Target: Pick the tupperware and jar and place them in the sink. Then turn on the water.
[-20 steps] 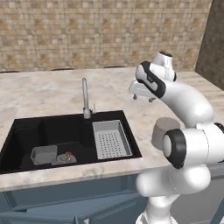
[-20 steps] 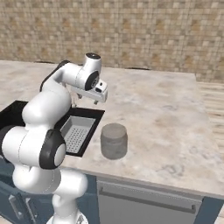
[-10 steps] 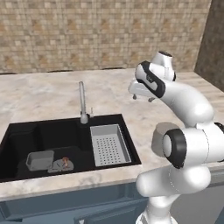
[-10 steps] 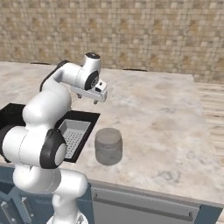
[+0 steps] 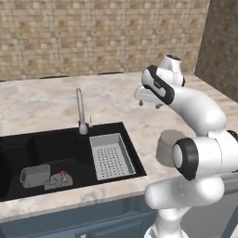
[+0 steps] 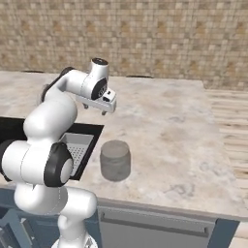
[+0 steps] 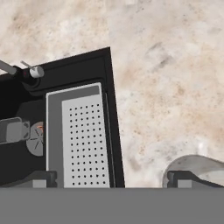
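The grey tupperware lies on the floor of the black sink, at its left; in the hand view the tupperware is at the left edge. The see-through jar stands upright on the counter just right of the sink, and in the left base view the jar is partly behind my arm. My gripper hangs open and empty above the counter, behind the jar and apart from it. The jar's rim shows by my right fingertip. No water shows at the curved silver tap.
A grey perforated tray fills the sink's right part. A round drain piece with an orange spot lies beside the tupperware. Marble counter stretches right of the sink to a tiled wall behind; the counter's front edge runs close below the jar.
The whole scene has slid a little to the left in both base views, so the base has moved. My arm keeps its pose and the gripper stays open. The things have not shifted.
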You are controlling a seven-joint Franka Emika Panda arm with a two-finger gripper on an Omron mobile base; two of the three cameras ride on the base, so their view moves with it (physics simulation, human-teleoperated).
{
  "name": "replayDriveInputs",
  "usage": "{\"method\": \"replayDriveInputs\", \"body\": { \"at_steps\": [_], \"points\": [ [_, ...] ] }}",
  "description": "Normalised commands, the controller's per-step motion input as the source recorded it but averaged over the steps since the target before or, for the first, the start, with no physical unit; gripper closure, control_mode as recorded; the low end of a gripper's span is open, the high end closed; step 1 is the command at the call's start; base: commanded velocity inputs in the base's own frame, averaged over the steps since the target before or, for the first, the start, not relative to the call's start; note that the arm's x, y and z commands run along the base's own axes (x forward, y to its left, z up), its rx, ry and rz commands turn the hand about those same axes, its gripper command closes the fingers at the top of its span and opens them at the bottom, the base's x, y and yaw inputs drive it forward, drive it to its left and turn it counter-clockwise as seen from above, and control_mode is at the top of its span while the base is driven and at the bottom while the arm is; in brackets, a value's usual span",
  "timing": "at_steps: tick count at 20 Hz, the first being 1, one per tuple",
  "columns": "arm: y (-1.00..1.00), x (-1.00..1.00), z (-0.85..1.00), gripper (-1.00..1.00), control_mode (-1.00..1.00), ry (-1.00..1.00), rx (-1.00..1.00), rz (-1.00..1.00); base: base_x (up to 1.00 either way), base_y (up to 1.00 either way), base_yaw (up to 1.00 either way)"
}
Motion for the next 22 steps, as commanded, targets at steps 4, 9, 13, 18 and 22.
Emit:
{"method": "replayDriveInputs", "body": {
  "at_steps": [4, 9, 13, 18, 22],
  "points": [
    [0.0, 0.0, 0.0, -1.0, 1.0, 0.0, 0.0, 0.0, 0.18, 0.5, -0.25],
    [0.0, 0.0, 0.0, -1.0, 1.0, 0.0, 0.0, 0.0, 0.21, 0.73, -0.15],
    [0.0, 0.0, 0.0, -1.0, 1.0, 0.0, 0.0, 0.0, 0.01, 0.13, -0.01],
    [0.0, 0.0, 0.0, -1.0, 1.0, 0.0, 0.0, 0.0, 0.07, 0.0, 0.0],
    [0.0, 0.0, 0.0, -1.0, 1.0, 0.0, 0.0, 0.0, 0.01, 0.0, 0.0]
  ]
}}
